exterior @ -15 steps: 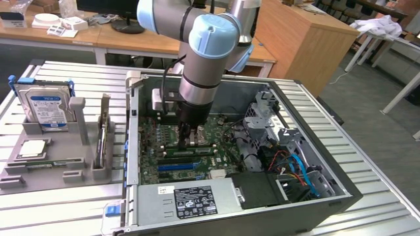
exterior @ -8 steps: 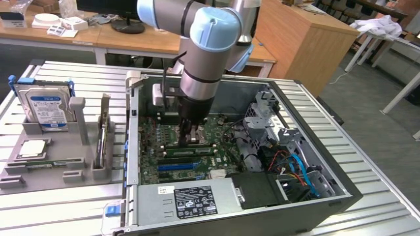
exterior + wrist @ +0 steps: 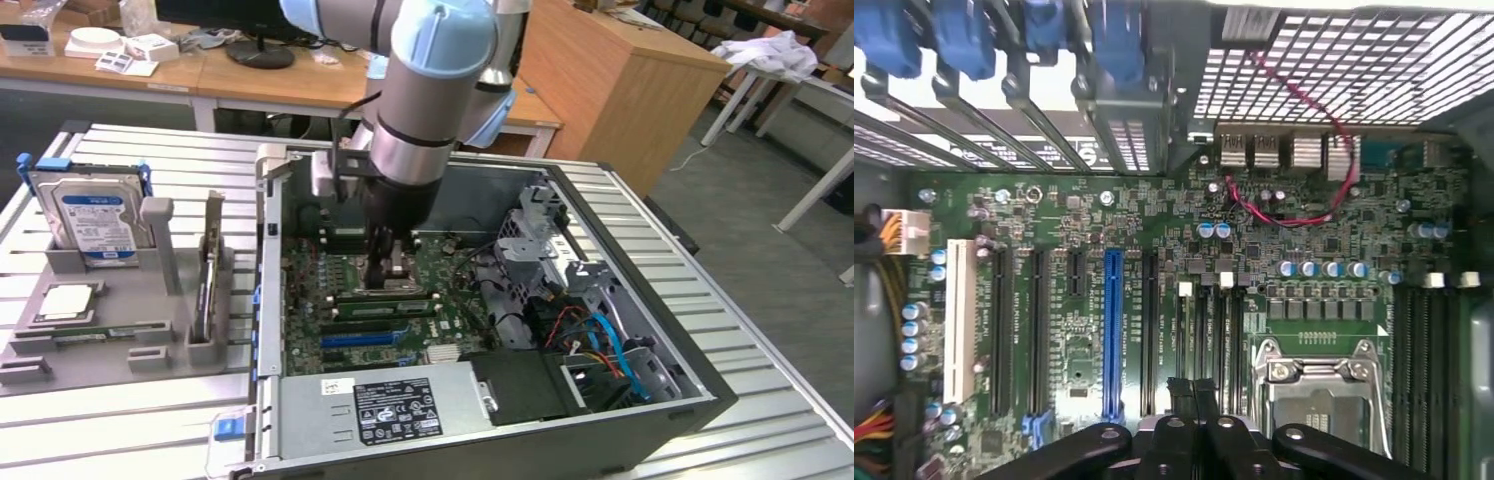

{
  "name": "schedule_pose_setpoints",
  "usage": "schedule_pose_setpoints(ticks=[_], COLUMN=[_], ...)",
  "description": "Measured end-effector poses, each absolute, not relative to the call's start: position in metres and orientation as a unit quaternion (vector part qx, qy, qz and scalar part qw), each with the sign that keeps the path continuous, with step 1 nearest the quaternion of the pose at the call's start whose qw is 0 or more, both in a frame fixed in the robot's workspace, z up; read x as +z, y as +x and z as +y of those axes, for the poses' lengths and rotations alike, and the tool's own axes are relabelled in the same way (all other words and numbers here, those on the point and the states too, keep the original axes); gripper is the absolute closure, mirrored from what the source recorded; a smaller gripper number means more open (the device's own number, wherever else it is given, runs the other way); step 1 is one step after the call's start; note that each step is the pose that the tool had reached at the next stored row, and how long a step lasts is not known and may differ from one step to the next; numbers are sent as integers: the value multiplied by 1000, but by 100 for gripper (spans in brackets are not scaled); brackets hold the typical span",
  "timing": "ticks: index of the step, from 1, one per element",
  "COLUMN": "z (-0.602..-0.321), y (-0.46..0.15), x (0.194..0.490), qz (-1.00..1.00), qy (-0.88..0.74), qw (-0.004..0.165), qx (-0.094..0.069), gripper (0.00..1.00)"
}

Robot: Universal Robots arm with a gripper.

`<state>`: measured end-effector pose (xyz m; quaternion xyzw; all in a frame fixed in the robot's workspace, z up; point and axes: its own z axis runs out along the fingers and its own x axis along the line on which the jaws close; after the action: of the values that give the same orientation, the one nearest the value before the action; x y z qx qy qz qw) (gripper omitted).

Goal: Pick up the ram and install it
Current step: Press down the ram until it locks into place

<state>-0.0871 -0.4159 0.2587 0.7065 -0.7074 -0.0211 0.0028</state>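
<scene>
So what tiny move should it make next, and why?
Probably ease straight down a little, slowly. The fingers are shut and sit right over the black memory slots beside the processor socket, already lined up along them. Whether they are pinching anything I cannot tell, hence the caution.

Green motherboard (image 3: pixel 1324 250) with one blue slot (image 3: pixel 1112 335), a white slot (image 3: pixel 958 320) beside it and black slots around; a red wire (image 3: pixel 1324 205) loops above the silver socket (image 3: pixel 1319 385). Black gripper (image 3: pixel 1194 395) fingers sit over the green board. Beside the dark grey case (image 3: pixel 667 395): a grey rack (image 3: pixel 100 340), and a silver drive (image 3: pixel 91 215) with a blue-and-white label.
</scene>
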Motion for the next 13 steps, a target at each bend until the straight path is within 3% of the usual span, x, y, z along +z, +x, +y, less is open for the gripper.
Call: schedule_pose_setpoints(ticks=[13], z=[-416], y=[-87], x=[294], qz=[-707], qy=[706], qw=[4], qx=[-20], gripper=[89])
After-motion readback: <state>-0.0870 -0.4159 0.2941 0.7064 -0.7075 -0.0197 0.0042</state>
